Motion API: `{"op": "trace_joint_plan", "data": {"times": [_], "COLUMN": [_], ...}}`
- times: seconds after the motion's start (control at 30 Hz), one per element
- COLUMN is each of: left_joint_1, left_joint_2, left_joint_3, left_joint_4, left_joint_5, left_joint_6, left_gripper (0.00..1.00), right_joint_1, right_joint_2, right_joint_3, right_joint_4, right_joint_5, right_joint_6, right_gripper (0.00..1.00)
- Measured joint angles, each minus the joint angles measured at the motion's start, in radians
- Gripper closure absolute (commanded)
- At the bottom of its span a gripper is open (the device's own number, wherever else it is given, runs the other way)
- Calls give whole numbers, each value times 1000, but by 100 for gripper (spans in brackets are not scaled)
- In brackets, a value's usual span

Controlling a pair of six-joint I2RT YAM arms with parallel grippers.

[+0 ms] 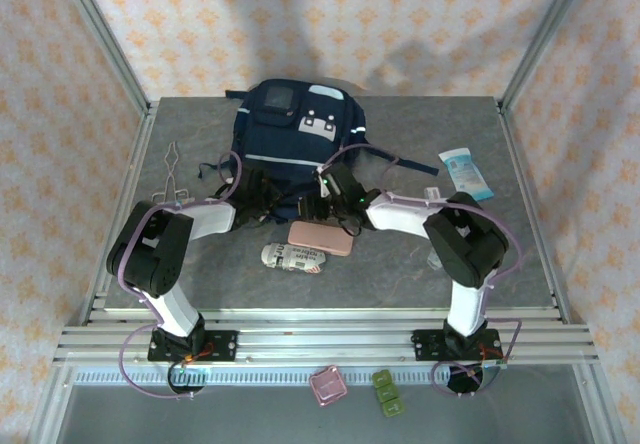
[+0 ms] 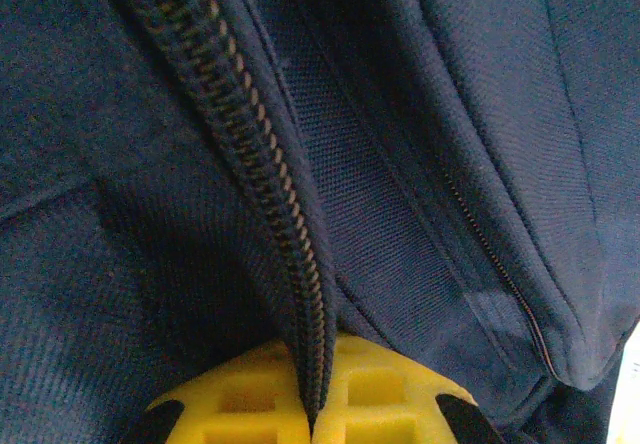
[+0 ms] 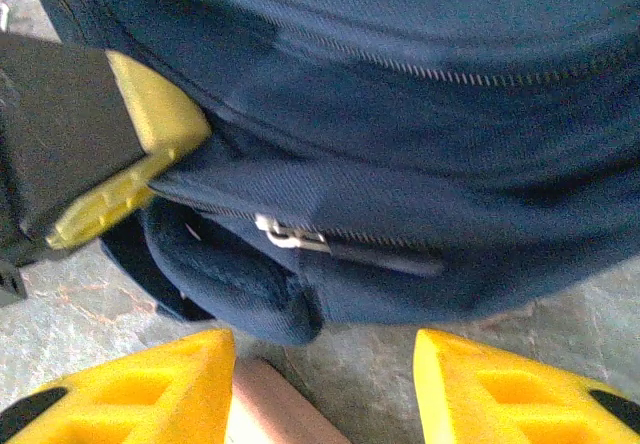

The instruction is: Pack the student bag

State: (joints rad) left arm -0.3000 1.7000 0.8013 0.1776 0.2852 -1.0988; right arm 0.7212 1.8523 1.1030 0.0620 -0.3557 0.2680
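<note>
- Position: bag [image 1: 296,129] lies at far centre of table [image 1: 400,274], both grippers at its near edge.
- Left gripper [image 2: 312,409]: pinched tight on bag's zipper edge.
- Right gripper [image 3: 325,384]: jaws apart, holding nothing, facing zip pull [image 3: 285,234]; pink case [image 3: 275,404] near.

the student bag [image 1: 296,134] lies flat on the grey table [image 1: 520,254], toward the far side and about midway across, front face up. it is navy-blue fabric with a light grey stripe across the front, plus white patches and a small grey square panel near its far end. dark straps [image 1: 405,162] trail out onto the table at both sides. up close, a dark zip [image 2: 285,214] runs along a raised fold of the cloth. a silver zip pull [image 3: 283,234] sits on a low seam near the tabletop.
</note>
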Motion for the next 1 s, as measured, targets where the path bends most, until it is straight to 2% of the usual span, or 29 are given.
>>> {"op": "trace_joint_plan", "data": {"times": [0.4, 0.53, 0.63, 0.77, 0.9, 1.0], "left_joint_1": [8, 13, 14, 19, 19, 22], "left_joint_2": [0, -1, -5, -28, -76, -105], "left_joint_3": [-15, -18, -18, -18, -18, -18], "left_joint_4": [39, 50, 53, 50, 45, 34], "left_joint_5": [45, 57, 68, 83, 92, 93], "left_joint_6": [-1, -3, -4, -6, -9, -12], "left_gripper": [100, 100, 100, 100, 100, 100], "right_joint_1": [-40, -41, -41, -55, -82, -89], "right_joint_2": [84, 103, 107, 118, 124, 124], "right_joint_3": [102, 129, 137, 148, 158, 161], "right_joint_4": [-15, -41, -53, -61, -65, -61], "right_joint_5": [-64, -64, -64, -95, -177, -221], "right_joint_6": [-21, -86, -140, -180, -198, -215], "right_gripper": [48, 39, 38, 48, 52, 68]}}
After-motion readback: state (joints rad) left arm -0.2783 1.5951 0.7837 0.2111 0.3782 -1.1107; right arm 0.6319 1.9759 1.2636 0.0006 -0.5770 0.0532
